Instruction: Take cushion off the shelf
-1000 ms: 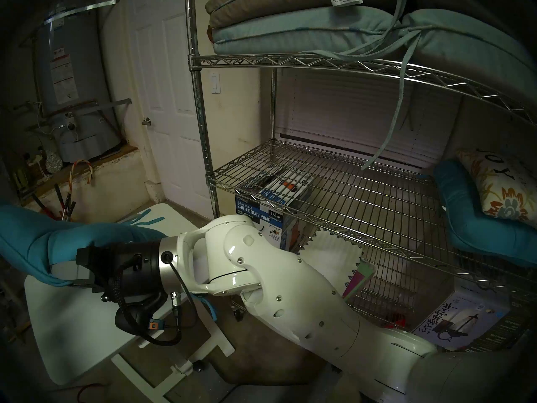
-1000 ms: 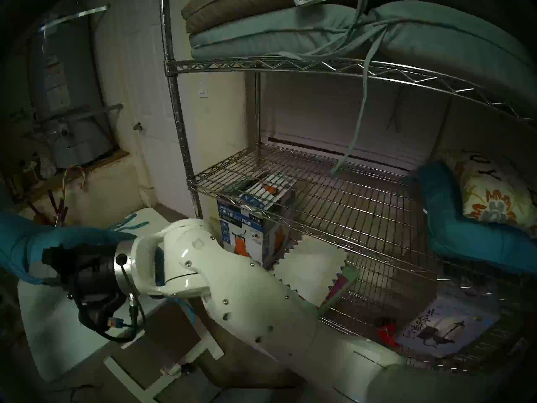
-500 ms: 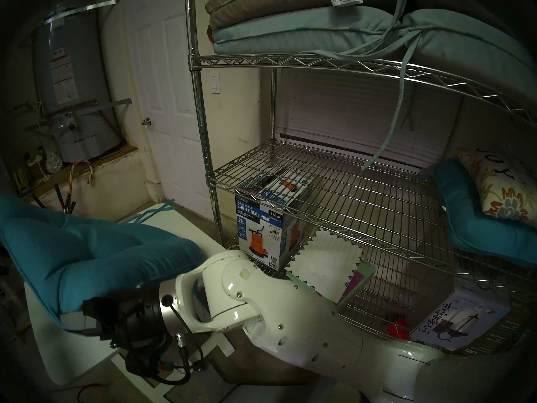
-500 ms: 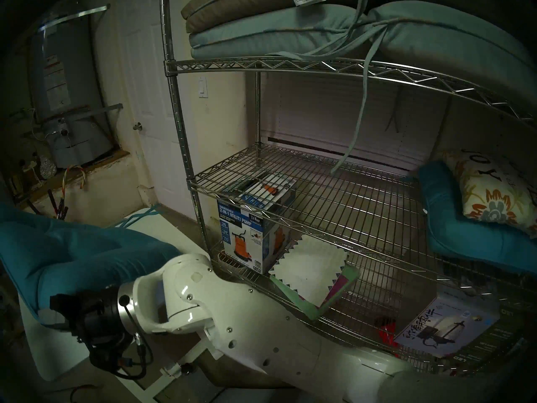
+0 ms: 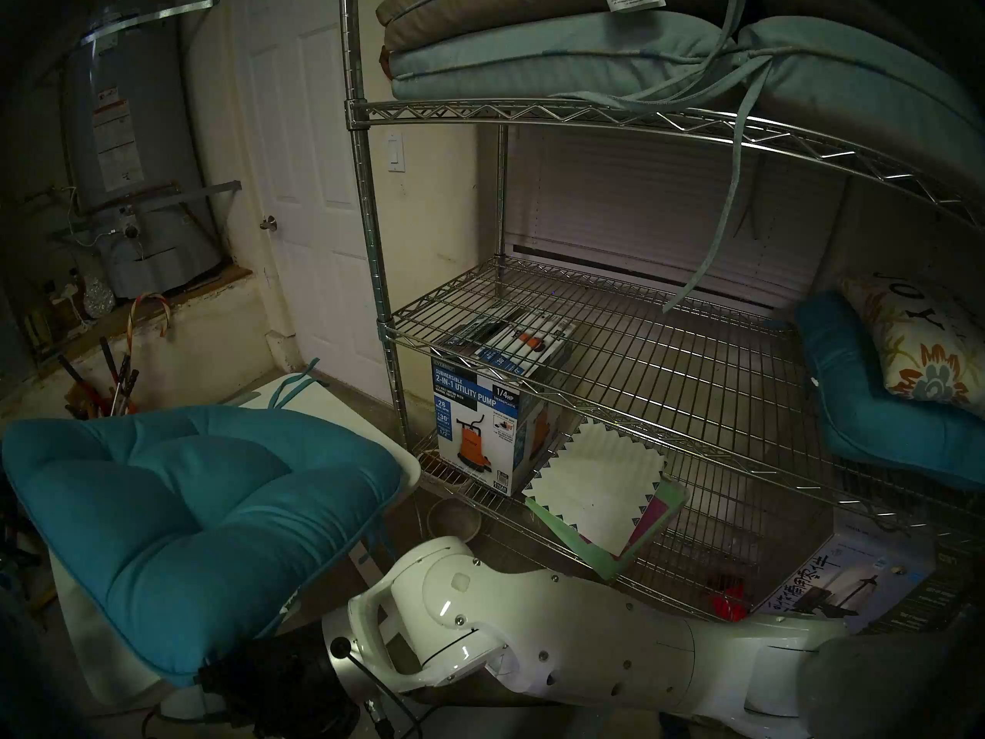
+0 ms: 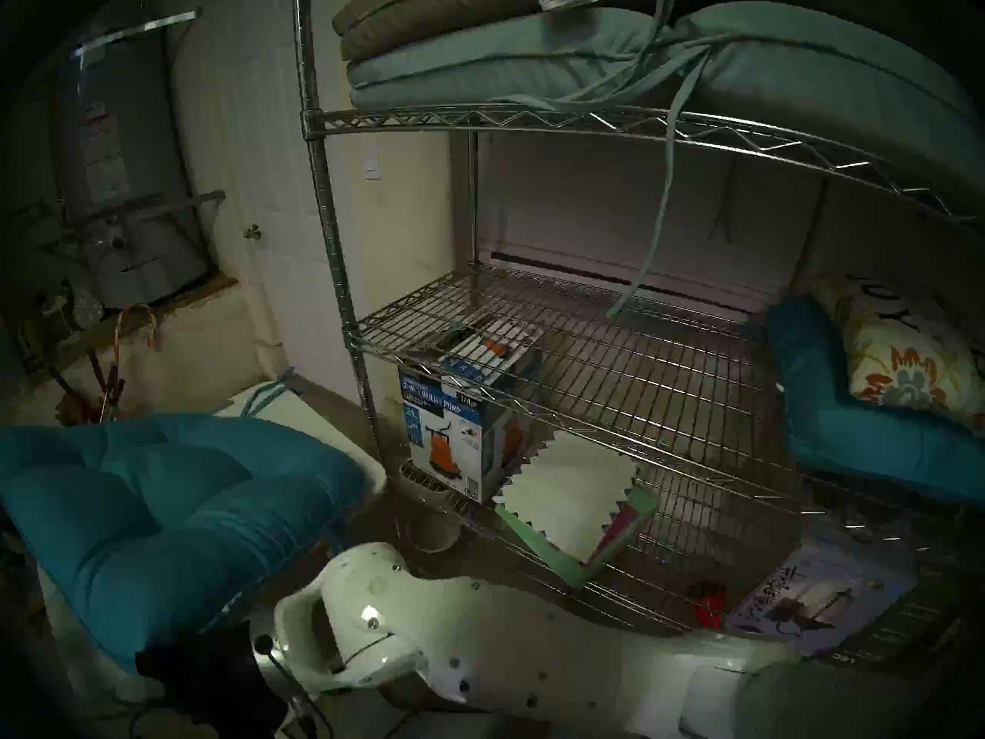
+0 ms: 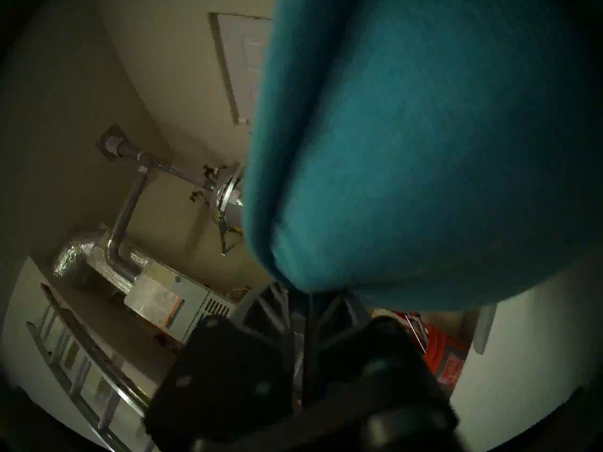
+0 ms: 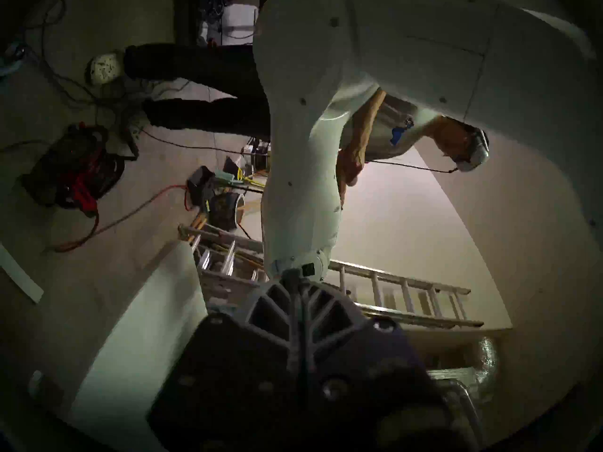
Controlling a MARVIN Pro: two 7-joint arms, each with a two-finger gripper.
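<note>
The teal tufted cushion lies spread over the white table, off the chrome wire shelf, with its thin ties trailing at the far edge. My right gripper is shut on the cushion's near corner at the bottom of the head views. In the left wrist view the fingers pinch the cushion at its piped edge. My left gripper is out of the head views.
On the shelf's middle tier at right sits a bent teal cushion with a floral pillow. Pale cushions fill the top tier, a tie hanging down. A pump box stands on the bottom tier. Water heater far left.
My right gripper has moved down and toward me with the cushion's corner. The cushion has gone from bunched and raised to spread flat over the white table.
</note>
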